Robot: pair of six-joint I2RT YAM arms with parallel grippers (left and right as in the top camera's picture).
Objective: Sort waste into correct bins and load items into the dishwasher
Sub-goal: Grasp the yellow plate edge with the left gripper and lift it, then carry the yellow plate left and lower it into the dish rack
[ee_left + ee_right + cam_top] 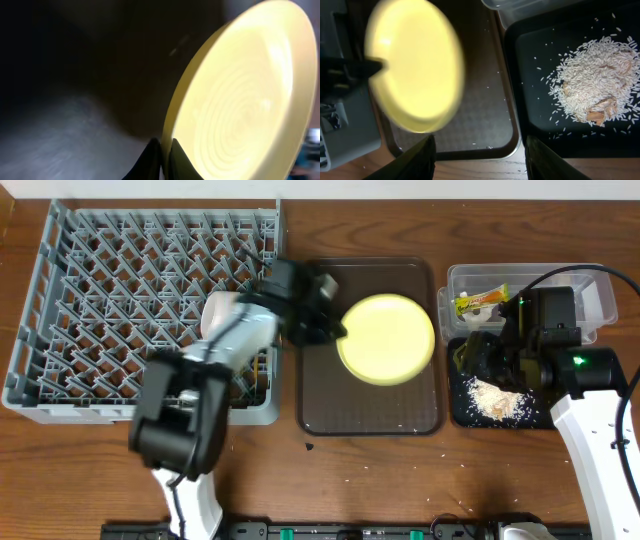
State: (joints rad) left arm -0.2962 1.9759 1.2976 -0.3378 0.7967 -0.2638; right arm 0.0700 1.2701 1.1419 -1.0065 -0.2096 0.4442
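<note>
Left tool (164, 154) is nearly closed, pinching the plate (388, 340) by its rim on the side nearest the rack (100, 290). The plate hangs tilted just right of the rack, lifted I think. It looks stiff and smooth, likely slippery. A thin rim pinch could let it pivot, so I'd bite deep on the rim and go edge-up into the pegs. Right tool (481, 159) gapes wide and empty, well right of the rack, beside the rice (592, 82).

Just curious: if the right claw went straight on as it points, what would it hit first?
Probably the brown tray's right rim, just beside the black tray; the depth is hard to judge.
</note>
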